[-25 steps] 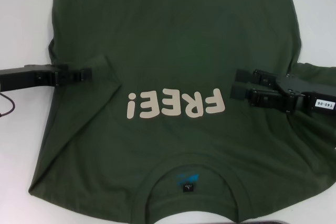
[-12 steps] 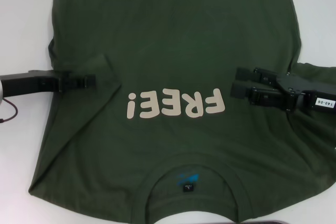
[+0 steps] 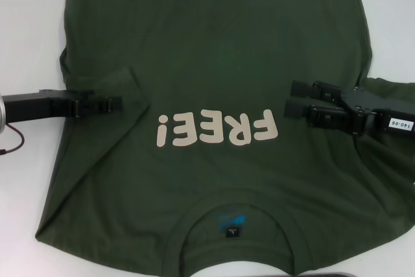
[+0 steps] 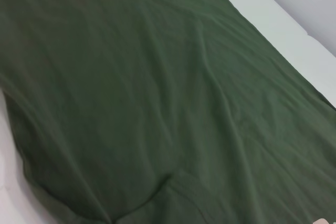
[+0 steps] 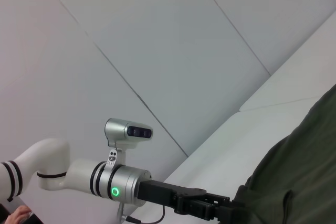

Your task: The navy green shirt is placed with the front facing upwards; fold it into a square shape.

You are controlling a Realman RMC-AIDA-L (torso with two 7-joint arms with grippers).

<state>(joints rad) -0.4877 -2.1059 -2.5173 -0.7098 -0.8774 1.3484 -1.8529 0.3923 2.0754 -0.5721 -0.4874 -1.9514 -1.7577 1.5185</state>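
The navy green shirt lies spread face up on the white table, collar nearest me, so the FREE! lettering reads upside down in the head view. My left gripper sits low at the shirt's left side where the sleeve is already turned inward, fingers apart, with no cloth pinched between them. My right gripper hovers over the right chest, its two fingers parted and holding nothing, probably placed to take the matching sleeve. The hem runs out of view at the far edge, the right sleeve is partly covered by my arm, and my left wrist camera shows mostly fabric.
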